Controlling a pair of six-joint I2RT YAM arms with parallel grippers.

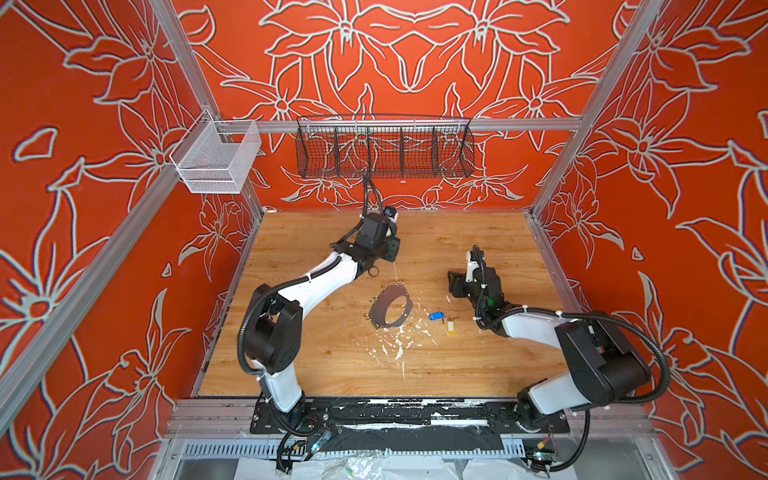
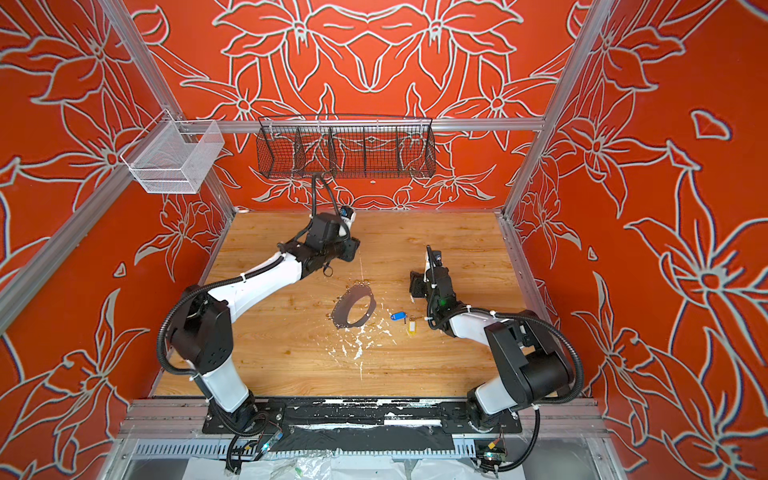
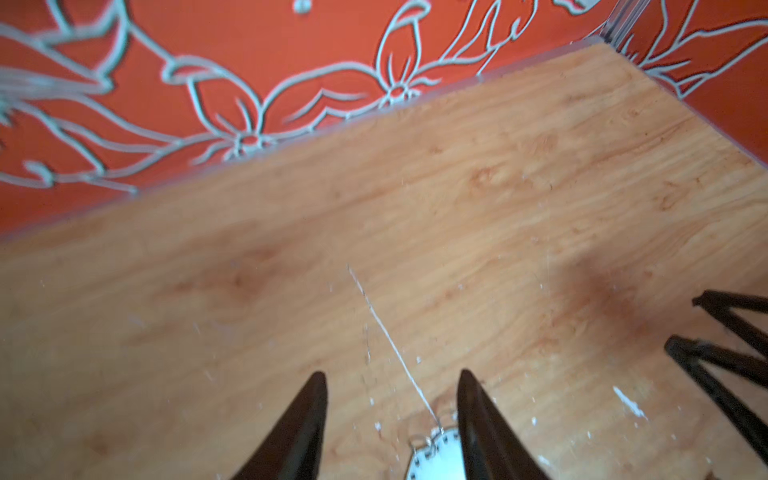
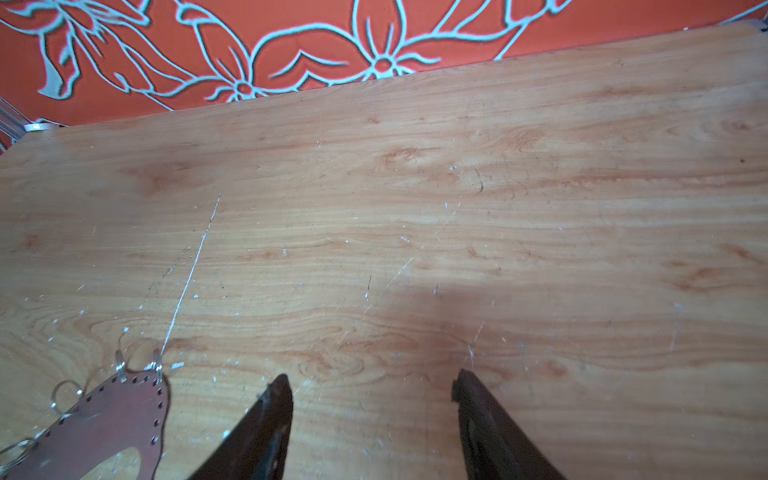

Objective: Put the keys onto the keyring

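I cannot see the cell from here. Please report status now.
Left gripper and right gripper open, empty. Keyring flat on table; blue key and yellow key beside it, unattached. Nothing blocking.

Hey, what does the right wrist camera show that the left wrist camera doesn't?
Only the right wrist view: a broad piece of the keyring with several split rings. Only the left wrist view: the left claw, jaws apart, with just the keyring's edge between them. Both: the right claw, the scratched wooden table, nothing held, no keys.
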